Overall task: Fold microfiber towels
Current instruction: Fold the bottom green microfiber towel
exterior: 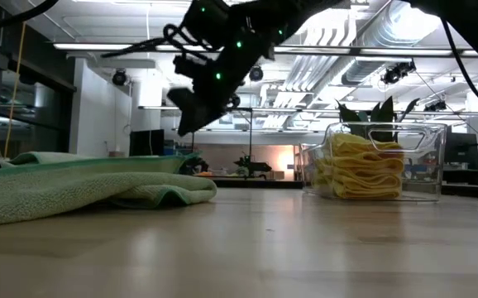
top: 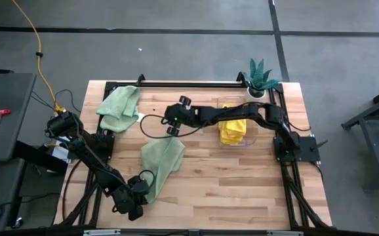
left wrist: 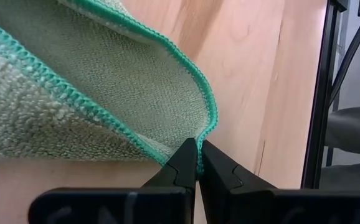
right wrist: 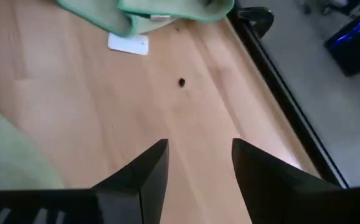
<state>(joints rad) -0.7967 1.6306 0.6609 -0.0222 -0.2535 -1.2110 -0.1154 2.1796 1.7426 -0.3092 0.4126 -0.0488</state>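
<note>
Two green towels point(top: 159, 164), one yellow stack point(top: 233, 130), one plant point(top: 260, 75).

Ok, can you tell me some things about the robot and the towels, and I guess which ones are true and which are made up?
1. The left gripper is pinching the edge of a green towel. True.
2. The right gripper is holding a yellow towel. False: its fingers are open and empty, above the bare wood of the table.
3. The yellow towels sit in a clear box. True.
4. There is only one green towel on the table. False: a second green towel lies near the table's far left corner.
5. The potted plant stands in the middle of the table. False: it is at the far right corner, behind the clear box.
</note>
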